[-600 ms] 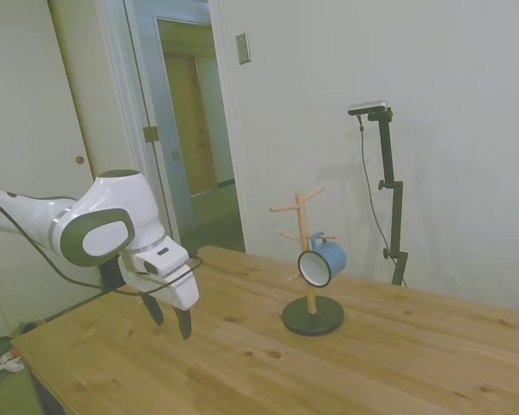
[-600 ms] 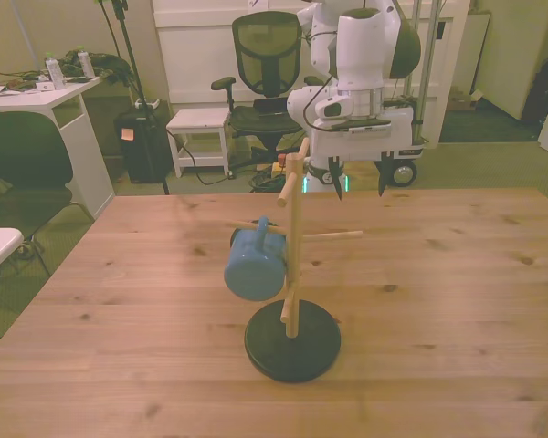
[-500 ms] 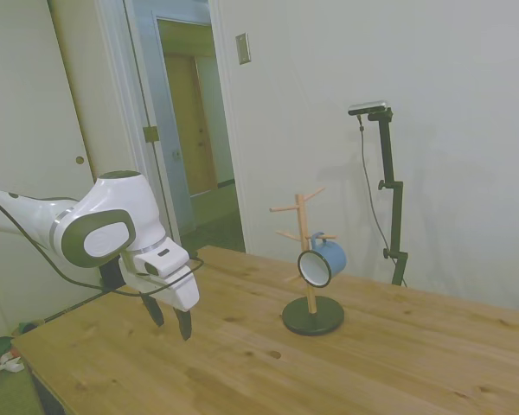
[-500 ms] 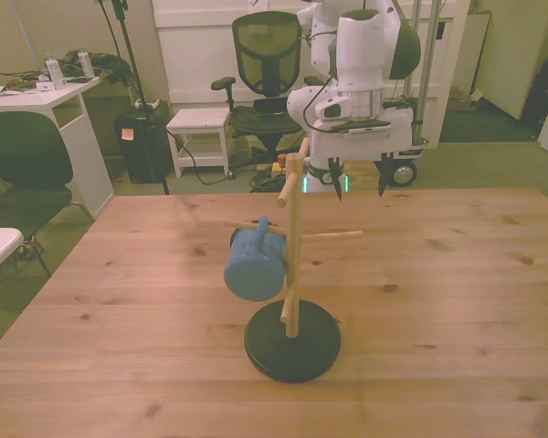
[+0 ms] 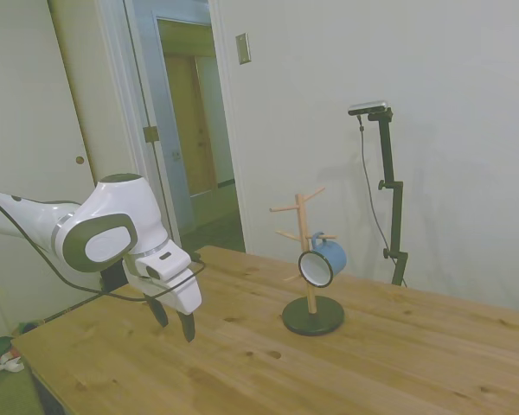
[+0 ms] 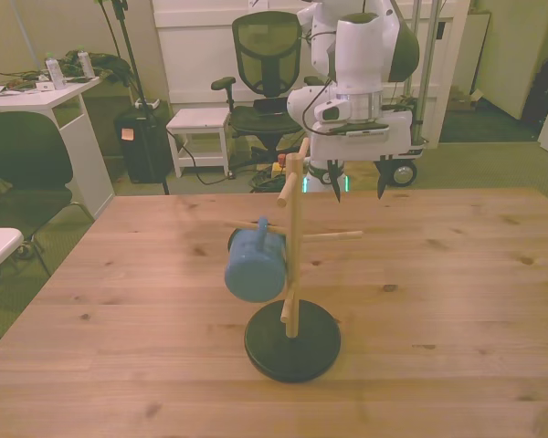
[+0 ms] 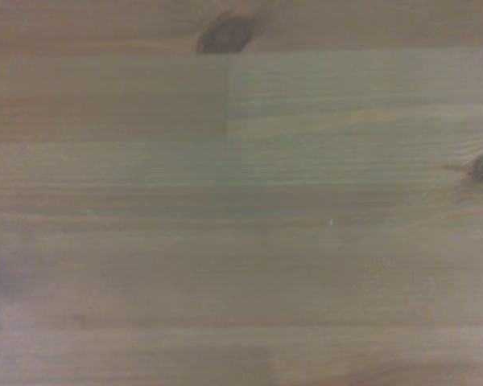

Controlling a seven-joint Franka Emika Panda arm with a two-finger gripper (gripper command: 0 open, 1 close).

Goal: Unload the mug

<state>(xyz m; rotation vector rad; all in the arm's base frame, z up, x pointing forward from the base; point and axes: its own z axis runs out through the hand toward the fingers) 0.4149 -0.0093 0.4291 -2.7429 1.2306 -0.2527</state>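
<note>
Fingers (image 6: 356, 190) spread apart, empty, upper middle of front view; light-blue enamel mug (image 6: 254, 265) hangs on wooden peg stand (image 6: 292, 265), frame centre. Risk: clipping pegs topples stand.

In the side view the gripper (image 5: 175, 320) is easing a little lower and a touch toward the mug (image 5: 323, 261) compared with a moment ago, fingers spread as before above the worktop (image 5: 242, 363). The shift is very slight.
</note>
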